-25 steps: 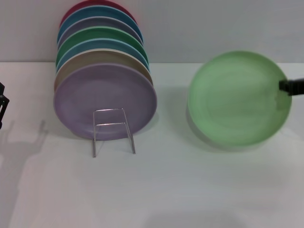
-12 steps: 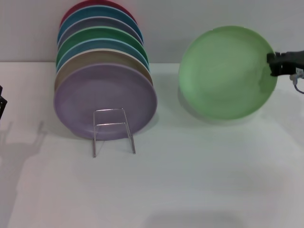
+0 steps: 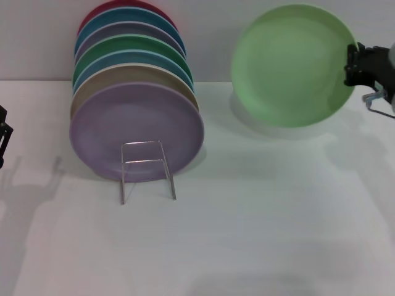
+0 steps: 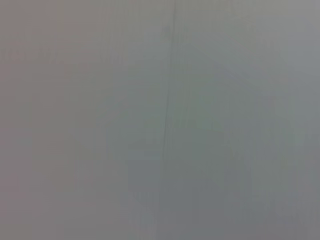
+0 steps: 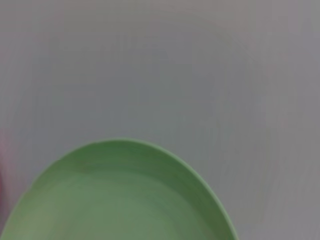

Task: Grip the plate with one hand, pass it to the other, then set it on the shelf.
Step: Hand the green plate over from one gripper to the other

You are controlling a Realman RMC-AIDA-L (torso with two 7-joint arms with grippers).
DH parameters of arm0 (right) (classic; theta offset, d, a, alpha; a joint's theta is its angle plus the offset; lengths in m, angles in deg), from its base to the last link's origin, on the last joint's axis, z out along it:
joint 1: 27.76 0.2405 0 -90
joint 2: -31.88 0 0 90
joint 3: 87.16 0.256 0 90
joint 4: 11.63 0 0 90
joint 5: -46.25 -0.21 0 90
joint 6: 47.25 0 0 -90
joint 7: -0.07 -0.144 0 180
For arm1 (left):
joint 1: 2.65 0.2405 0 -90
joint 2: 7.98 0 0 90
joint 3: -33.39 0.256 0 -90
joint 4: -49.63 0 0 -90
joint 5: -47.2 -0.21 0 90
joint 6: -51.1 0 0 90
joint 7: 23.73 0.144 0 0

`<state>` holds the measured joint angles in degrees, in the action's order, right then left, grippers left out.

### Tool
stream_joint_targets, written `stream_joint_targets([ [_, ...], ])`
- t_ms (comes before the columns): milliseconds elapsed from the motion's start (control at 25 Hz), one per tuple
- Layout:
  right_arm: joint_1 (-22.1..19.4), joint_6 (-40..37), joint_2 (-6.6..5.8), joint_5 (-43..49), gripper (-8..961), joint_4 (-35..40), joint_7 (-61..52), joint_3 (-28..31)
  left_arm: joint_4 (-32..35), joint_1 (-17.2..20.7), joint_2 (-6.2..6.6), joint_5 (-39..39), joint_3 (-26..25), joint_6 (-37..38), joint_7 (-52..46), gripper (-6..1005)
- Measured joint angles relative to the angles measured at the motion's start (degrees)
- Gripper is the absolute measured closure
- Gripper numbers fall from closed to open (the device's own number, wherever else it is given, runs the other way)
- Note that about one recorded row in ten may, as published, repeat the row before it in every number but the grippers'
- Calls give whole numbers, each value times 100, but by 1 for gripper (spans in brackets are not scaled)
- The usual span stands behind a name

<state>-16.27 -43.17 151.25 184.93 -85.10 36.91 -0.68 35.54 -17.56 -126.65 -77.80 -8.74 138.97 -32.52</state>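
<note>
Since a second ago my right tool (image 3: pixel 353 65), clamped on the plate (image 3: pixel 290 65), has lifted it; handover next, left tool (image 3: pixel 3 132) far beyond the shelf (image 3: pixel 147 169), open.

No legible text, labels, brand marks, numbers or signs in any view. Checked surfaces: the plate (image 3: pixel 290 65) is plain, with no print or stamp visible on its face; the stacked plates (image 3: pixel 136 117) show bare glaze only; the shelf (image 3: pixel 147 168) is bare wire; the bench (image 3: pixel 247 234) is unmarked. The right gripper (image 3: pixel 358 65) housing shows no readable marking. The left wrist view shows only a blank grey surface.
</note>
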Motion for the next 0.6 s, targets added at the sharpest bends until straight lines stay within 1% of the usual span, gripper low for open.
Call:
stream_joint_targets([
  [120, -46, -1012, 0, -1, 928, 373, -2, -488, -4, 6, -10, -3, 15, 60, -4, 237],
  [240, -42, -2187, -2, -1, 928, 860, -10, -994, -6, 10, -13, -7, 63, 117, -24, 238],
  [280, -32, -2425, -1, -1, 928, 975, -10, -1107, -7, 21, -15, -10, 152, 199, -91, 238],
  [360, -11, -3081, 0, -1, 928, 1279, -59, -1381, -7, 25, -15, -9, 167, 223, -116, 239],
  [440, -1, -3760, 4, -1, 928, 1591, -248, -1681, -7, 30, -15, -10, 186, 251, -145, 240],
  [560, -27, -4755, 5, -3, 928, 2087, -747, -2031, -16, 105, -22, -13, 427, 444, -346, 240],
  [600, -53, -5086, 5, -4, 928, 2238, -954, -2147, -16, 105, -22, -13, 427, 444, -346, 241],
])
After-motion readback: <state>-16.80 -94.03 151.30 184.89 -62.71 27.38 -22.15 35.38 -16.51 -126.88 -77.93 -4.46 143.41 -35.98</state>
